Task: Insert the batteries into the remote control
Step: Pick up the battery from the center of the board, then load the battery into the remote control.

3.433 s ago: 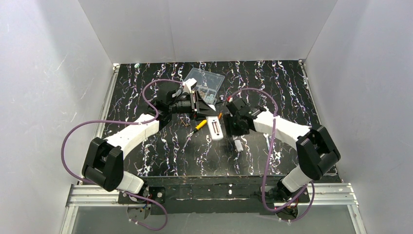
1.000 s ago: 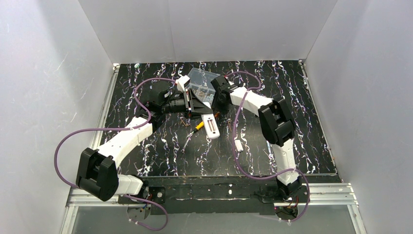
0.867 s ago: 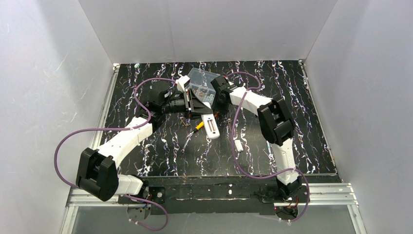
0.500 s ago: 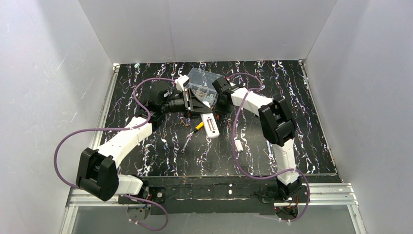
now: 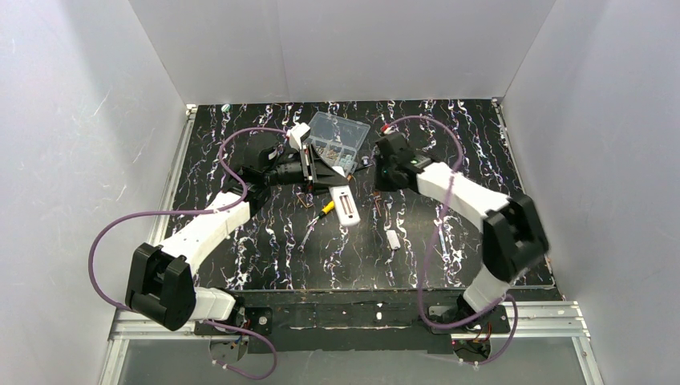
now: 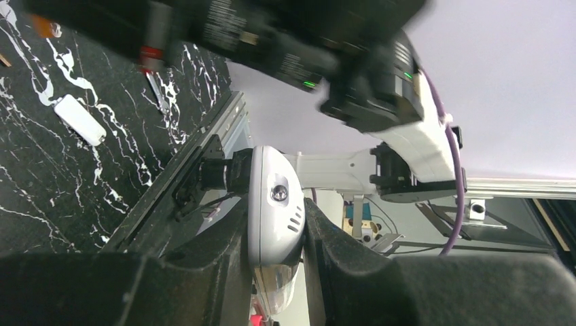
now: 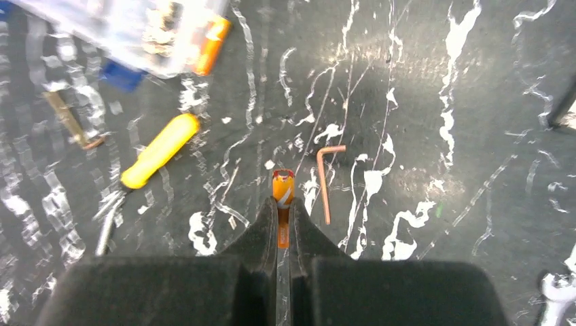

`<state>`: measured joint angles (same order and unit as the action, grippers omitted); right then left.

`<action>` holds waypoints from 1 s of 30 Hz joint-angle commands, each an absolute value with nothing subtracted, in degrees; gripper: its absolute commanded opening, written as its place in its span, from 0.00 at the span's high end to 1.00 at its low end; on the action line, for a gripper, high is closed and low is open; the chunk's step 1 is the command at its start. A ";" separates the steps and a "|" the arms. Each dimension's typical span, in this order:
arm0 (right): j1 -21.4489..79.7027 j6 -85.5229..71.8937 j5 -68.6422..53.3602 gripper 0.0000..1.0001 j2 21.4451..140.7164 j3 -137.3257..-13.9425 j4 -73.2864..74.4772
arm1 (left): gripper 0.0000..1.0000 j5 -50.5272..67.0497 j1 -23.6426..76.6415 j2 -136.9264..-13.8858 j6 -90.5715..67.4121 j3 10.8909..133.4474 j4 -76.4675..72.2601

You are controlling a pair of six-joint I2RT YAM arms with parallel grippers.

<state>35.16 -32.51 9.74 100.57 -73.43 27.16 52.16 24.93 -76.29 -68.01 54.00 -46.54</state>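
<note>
While the right gripper (image 7: 282, 214) is pinching one of the batteries (image 7: 283, 189) by its rear end, with the front part sticking out past the fingertips, the main risk is coming from that short hold. The battery is a smooth, glossy orange-copper cylinder, so it is likely to pivot or slide between the narrow black pads as soon as it is being pressed against a spring contact. If it drops, it is likely to roll off across the flat marble-patterned table (image 5: 265, 241). The remote control (image 5: 346, 207) is held up above the middle of the table, a slim white oblong with rounded ends and a long recess facing up. The left gripper (image 6: 275, 212) is clenched on its far end only, so a push at the other end could make the hard plastic shell swing or tip. The right gripper is hovering near the remote control's right side, close enough that the two wrists could be crowding each other. The second battery is not clearly showing. A yellow-handled screwdriver (image 7: 159, 151) is lying just beside the remote control's left edge, a thin bent copper-coloured key (image 7: 325, 178) is close by, a clear compartmented box (image 5: 339, 134) is sitting just beyond its far end, and a small white plate (image 5: 393, 239) is resting apart from its near right.
</note>
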 commanded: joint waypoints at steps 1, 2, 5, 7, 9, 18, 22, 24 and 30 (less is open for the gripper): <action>34.63 -22.02 8.29 0.99 83.55 -66.23 15.09 | 1.00 57.42 24.52 -74.77 -62.47 57.79 -44.33; 34.63 -20.35 7.17 0.99 80.27 -64.07 11.46 | 1.00 57.53 24.52 -74.30 -59.69 58.79 -41.44; 34.65 -14.63 2.81 0.99 72.00 -58.42 3.63 | 1.00 57.60 24.52 -72.77 -50.01 61.81 -32.03; 34.63 -9.77 -3.05 0.99 68.11 -55.53 -0.84 | 1.00 57.54 24.52 -71.99 -45.71 63.41 -27.18; 34.71 -5.83 -7.50 0.99 65.06 -53.80 -3.02 | 1.00 57.63 24.52 -71.70 -44.08 64.15 -25.78; 34.72 8.92 -29.78 0.99 51.47 -48.39 -9.95 | 1.00 53.18 24.52 -70.54 -46.65 61.51 -32.96; 34.72 16.52 -41.03 0.99 47.78 -47.66 -7.81 | 1.00 51.68 24.52 -70.46 -48.71 60.98 -36.27; 34.72 19.02 -45.96 0.99 46.65 -46.92 -7.93 | 1.00 51.76 24.50 -70.98 -50.17 61.24 -37.86; 34.71 22.12 -55.83 0.99 44.14 -46.91 -10.04 | 1.00 51.72 24.52 -71.71 -52.41 61.40 -39.89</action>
<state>34.63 17.72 -46.04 45.71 -46.96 -6.20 50.02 24.86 -73.06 -50.68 61.23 -35.07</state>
